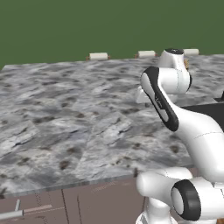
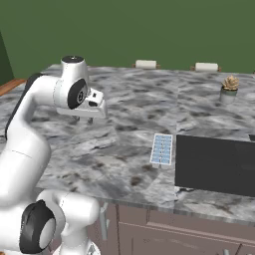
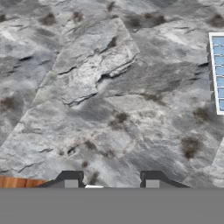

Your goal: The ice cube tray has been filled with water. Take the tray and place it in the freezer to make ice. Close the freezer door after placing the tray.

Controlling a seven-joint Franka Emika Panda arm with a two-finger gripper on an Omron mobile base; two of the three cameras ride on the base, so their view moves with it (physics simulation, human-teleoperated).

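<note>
Near me, I see the dark brown cabinet fronts (image 2: 149, 229) under the front edge of the big grey marble counter top (image 1: 65, 113). The white robot arm w/ dark joints (image 2: 30, 134) comes up from the base and bends over the counter.

The two-finger gripper (image 2: 83, 120) hangs a bit above the marble, pointing down at it. In the hand view its two small dark finger tips (image 3: 70, 180) stand apart w/ bare stone between them, so it is spread wide and holds nothing.

The flat long white ice cube tray w/ pale blue square cells (image 2: 162, 149) lies flat on the counter, off to the right of the gripper and well apart from it. In the hand view it sits at the right edge (image 3: 217, 72), cut off by the frame. The pale blue water squares (image 2: 162, 148) sit one per cell. Just beside the tray, on its right, is a flat black rectangle set in the counter (image 2: 214, 164); I can't tell if they touch.

Farther back on the right stands a small spiky brown plant in a grey pot (image 2: 229, 88). At the far edge of the counter I see small white chair backs (image 2: 146, 64), and behind them a plain dark green wall (image 2: 149, 30).
</note>
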